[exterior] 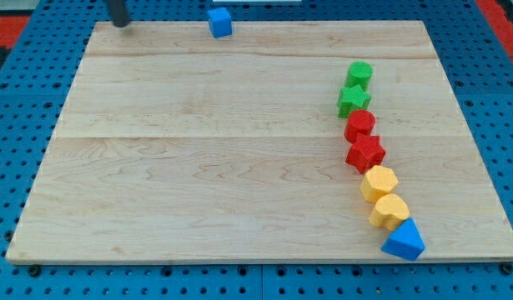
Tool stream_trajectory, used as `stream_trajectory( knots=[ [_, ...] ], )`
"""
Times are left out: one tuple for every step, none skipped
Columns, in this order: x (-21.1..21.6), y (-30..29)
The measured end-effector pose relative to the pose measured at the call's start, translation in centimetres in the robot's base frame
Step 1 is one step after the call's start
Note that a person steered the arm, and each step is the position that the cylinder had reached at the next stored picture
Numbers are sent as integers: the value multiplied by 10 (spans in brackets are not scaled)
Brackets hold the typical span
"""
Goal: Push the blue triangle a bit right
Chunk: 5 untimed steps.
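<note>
Well, rod's tip (120, 24) sits at view's top left, touching 0 blocks, nothing to grip w/. Blue triangle (404, 242) lies bottom right, far off, ending a curved row just beside a yellow block (389, 211); probably needs approach from its left.

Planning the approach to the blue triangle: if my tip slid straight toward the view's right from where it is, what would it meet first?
Probably the blue cube at the board's top edge. My tip sits at the top left, roughly level with it, nothing between them; depth is uncertain. The blue triangle lies far off, bottom right.
</note>
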<state>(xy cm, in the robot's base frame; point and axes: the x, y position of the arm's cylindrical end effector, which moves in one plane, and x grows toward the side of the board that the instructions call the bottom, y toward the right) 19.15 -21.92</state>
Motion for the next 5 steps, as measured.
stream_trajectory(
  knots=[
    [0,32],
    [1,69],
    [1,145],
    [37,245],
    [77,243]
  ],
)
